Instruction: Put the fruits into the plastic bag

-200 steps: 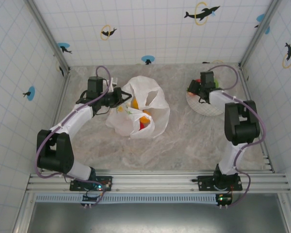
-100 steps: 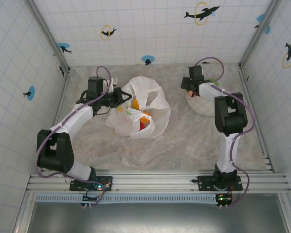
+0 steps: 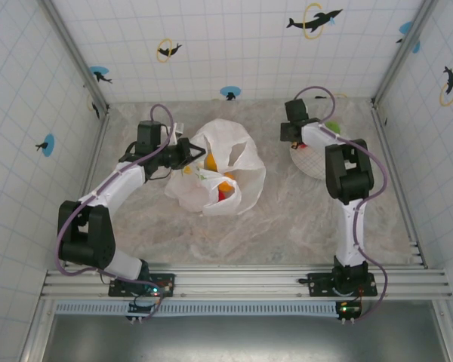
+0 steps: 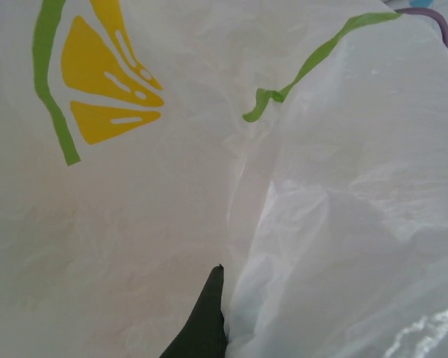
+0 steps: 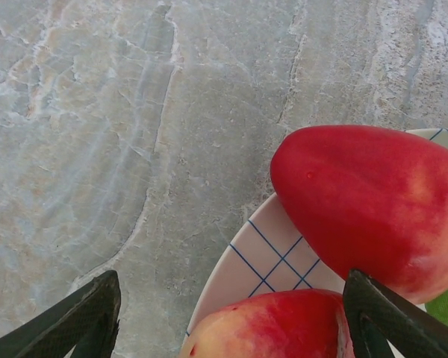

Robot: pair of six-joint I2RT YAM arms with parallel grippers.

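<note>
No lettering, number or brand can be read anywhere. The only printed marks are pictures: yellow citrus slices (image 4: 108, 82) edged with green lines on the plastic bag (image 3: 245, 177), and dark dolphin figures (image 3: 315, 20) with rings on the tiled walls (image 3: 234, 53).

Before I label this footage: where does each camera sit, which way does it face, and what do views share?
Top external: above and behind the arms, looking down on the table; both arms, left gripper at the plastic bag, right gripper over the plate.
Left wrist: on the left arm, against the bag; one dark finger low.
Right wrist: on the right arm, looking down at the plate's edge and two red fruits; both fingers spread.
Shared: bag, top and left wrist; plate, top and right.
</note>
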